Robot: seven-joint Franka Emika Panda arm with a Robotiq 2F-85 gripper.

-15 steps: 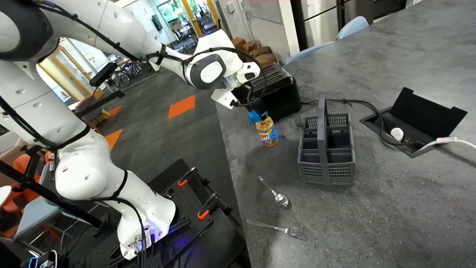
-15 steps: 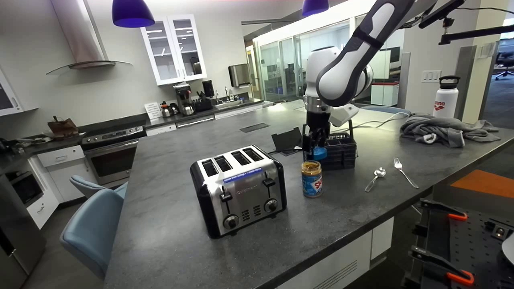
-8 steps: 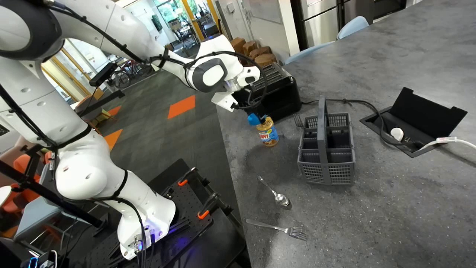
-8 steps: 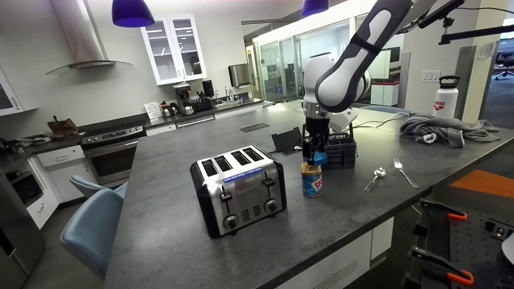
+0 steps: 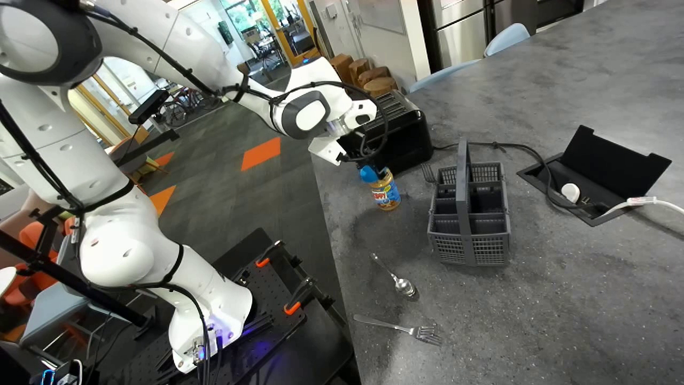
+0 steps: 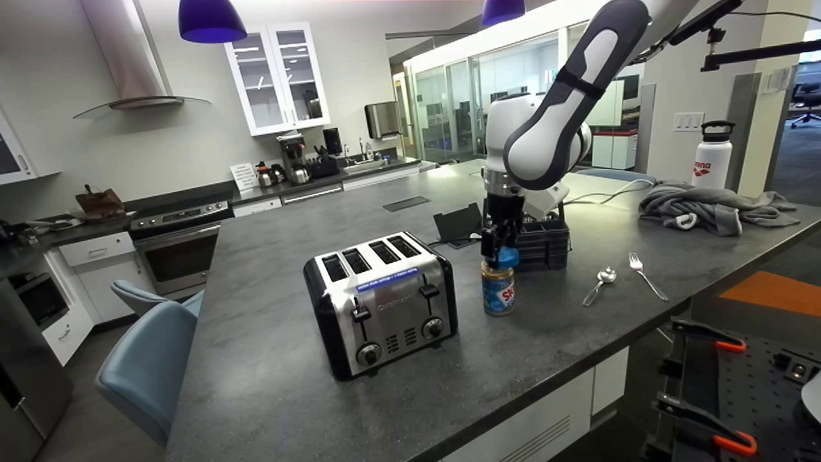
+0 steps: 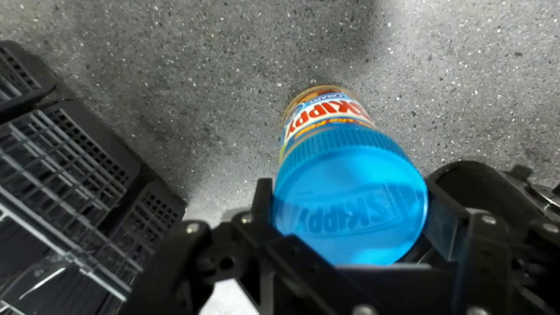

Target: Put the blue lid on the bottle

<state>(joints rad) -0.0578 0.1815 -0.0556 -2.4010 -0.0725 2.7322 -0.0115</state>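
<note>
The bottle (image 6: 498,296) stands upright on the counter (image 6: 263,289). In the wrist view, the lid (image 7: 350,192) is at the bottle's mouth, held in the tool (image 7: 352,205); whether it touches the rim cannot be told. In an exterior view, the toaster (image 6: 385,314) is near the bottle, to its left. The basket (image 6: 542,253) is behind the bottle and slightly right. Right of the bottle lies a spoon (image 6: 604,276); farther right of it, a fork (image 6: 646,278). Behind the bottle and left is an open flap (image 6: 458,223). Well behind it and right are a cloth (image 6: 712,205) and a flask (image 6: 710,163).
</note>
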